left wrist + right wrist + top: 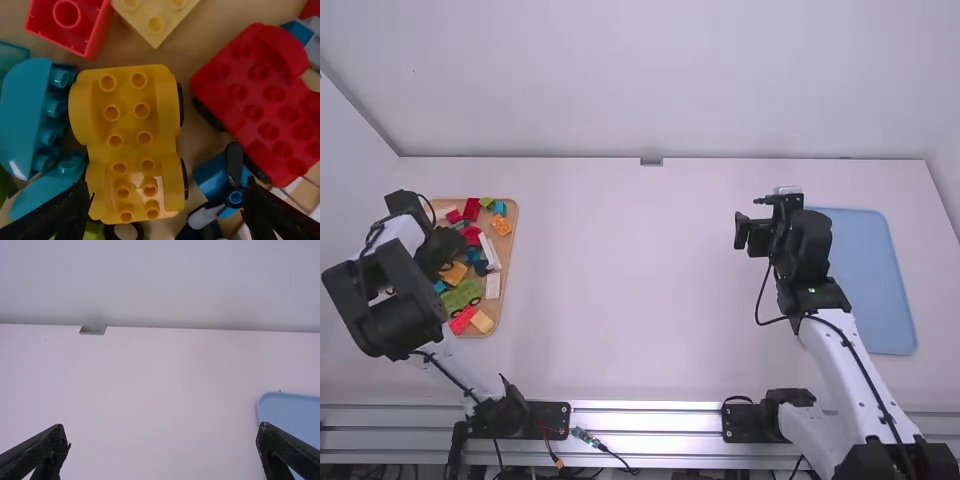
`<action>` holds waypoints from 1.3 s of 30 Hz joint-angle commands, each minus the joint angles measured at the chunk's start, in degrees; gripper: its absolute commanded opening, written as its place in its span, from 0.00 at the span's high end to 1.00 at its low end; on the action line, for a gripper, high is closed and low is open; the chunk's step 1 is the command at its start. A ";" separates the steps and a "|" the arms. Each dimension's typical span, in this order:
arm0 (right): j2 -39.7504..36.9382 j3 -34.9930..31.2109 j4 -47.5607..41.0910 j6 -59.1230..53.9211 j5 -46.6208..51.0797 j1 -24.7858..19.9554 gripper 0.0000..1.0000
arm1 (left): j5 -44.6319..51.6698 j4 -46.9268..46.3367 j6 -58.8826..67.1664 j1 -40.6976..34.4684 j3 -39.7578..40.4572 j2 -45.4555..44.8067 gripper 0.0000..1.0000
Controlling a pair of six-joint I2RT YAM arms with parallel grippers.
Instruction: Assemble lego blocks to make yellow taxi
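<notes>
In the high view, the left gripper is above the left part of a wooden tray of mixed building blocks on the white table. A green toy car base lies in the near half of the tray. The right gripper is well apart from it, just beside a light blue tray on the right side of the table.

In the left wrist view, the left gripper's jaws stand wide open and have hold of nothing. The yellow car base lies in the wooden tray, its studs facing the camera and dark wheels along one side. Near it are a red car base, also studs up, a rounded teal block, a pale yellow block, a red block and a small blue piece. I cannot tell whether a finger touches the yellow car base.

In the right wrist view, the right gripper's jaws are spread wide with nothing held. One finger overlaps the light blue tray in this view.
</notes>
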 commanded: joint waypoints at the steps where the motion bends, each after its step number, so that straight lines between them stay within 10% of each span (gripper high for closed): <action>1: 0.31 2.25 0.00 0.20 -0.33 0.28 0.01 | -0.15 0.92 0.04 -0.09 -2.23 0.33 0.20; 33: 0.31 2.25 -0.17 0.15 -0.33 0.28 0.01 | 0.00 11.19 -1.97 0.17 -11.82 0.33 0.36; 39: 0.31 2.25 -0.15 0.15 -0.33 0.28 0.01 | -0.22 9.94 -2.84 0.17 -11.43 0.26 0.17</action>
